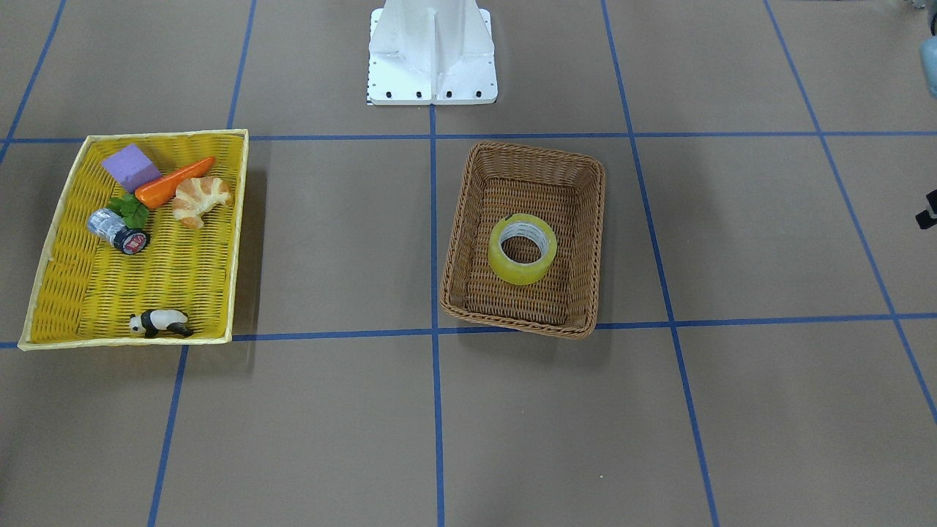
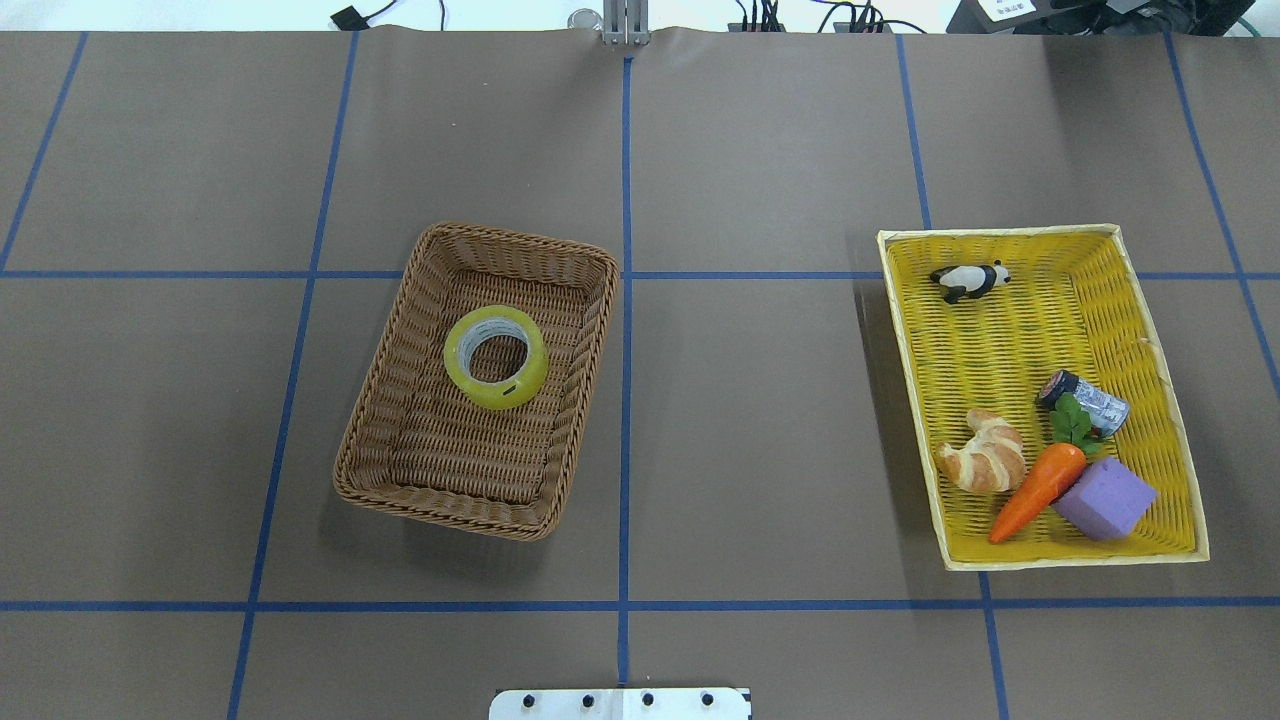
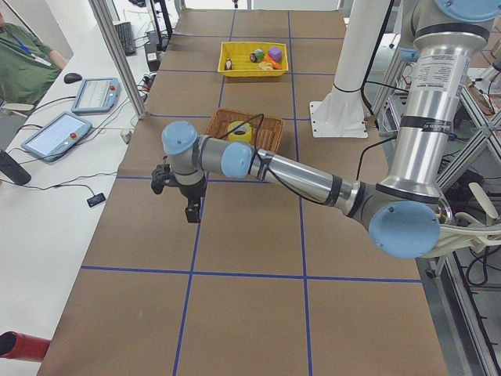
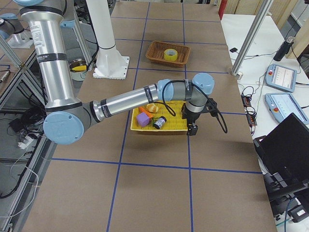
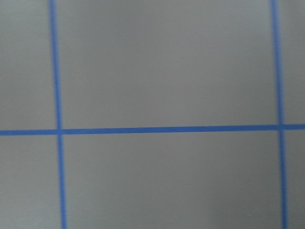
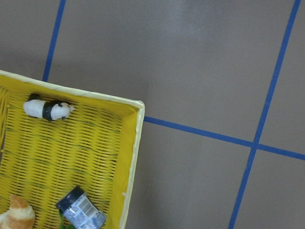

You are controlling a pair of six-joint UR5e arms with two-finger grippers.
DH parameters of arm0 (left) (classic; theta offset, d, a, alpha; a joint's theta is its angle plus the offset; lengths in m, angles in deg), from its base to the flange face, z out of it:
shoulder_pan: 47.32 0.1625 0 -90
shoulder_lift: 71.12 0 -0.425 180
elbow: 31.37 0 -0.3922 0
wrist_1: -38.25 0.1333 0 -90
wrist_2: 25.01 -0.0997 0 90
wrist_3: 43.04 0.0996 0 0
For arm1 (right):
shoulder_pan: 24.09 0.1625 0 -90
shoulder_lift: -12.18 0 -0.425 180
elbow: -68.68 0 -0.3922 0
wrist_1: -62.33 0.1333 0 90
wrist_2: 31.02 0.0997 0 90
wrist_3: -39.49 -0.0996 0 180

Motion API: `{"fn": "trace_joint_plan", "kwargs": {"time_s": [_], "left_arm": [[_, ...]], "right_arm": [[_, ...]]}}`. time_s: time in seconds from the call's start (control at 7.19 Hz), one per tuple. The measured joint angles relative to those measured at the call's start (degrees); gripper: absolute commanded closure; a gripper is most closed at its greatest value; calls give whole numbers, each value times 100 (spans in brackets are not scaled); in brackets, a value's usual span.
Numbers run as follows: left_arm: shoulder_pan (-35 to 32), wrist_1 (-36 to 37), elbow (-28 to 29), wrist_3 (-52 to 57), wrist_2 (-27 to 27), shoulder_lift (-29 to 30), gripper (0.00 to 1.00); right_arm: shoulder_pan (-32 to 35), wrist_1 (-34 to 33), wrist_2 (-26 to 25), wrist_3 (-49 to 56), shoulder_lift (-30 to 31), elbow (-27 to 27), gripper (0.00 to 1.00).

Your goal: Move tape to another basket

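Note:
The yellow tape roll [image 2: 495,357] lies flat inside the brown wicker basket [image 2: 520,241], left of the table's centre line. It also shows in the front view [image 1: 522,249] and both side views [image 3: 240,131] [image 4: 170,54]. My left gripper [image 3: 192,213] points down over bare table, well to the left of the basket and apart from it. My right gripper [image 4: 192,129] hangs above the far outer corner of the yellow tray [image 2: 1000,330]. I cannot tell whether either gripper is open or shut. Neither wrist view shows fingers.
The yellow tray holds a panda figure [image 2: 968,281], a silver cylinder with a dark cap [image 2: 1085,402], a croissant [image 2: 985,466], a carrot [image 2: 1040,490] and a purple block [image 2: 1105,500]. The robot's white base [image 1: 432,55] stands at the near table edge. Blue tape lines grid the brown table.

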Motion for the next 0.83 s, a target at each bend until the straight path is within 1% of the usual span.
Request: {"fn": "trace_joint_plan", "kwargs": {"time_s": [0.14,0.28,0.56,0.83], "left_arm": [[-227,-407,321,557,22,-235,1],[-471,-593,511,817,27,-391,1],[-762,-705,630,949,38,-601,1],[-812,-709,619,946,41,-644,1]], "right_arm": [[109,179,0,20,151,-135,0],[173,251,-5,29,303,-221,0],[225,286,-15,37,513,-302,0],[241,290,-172,36,576,-344,0]]}}
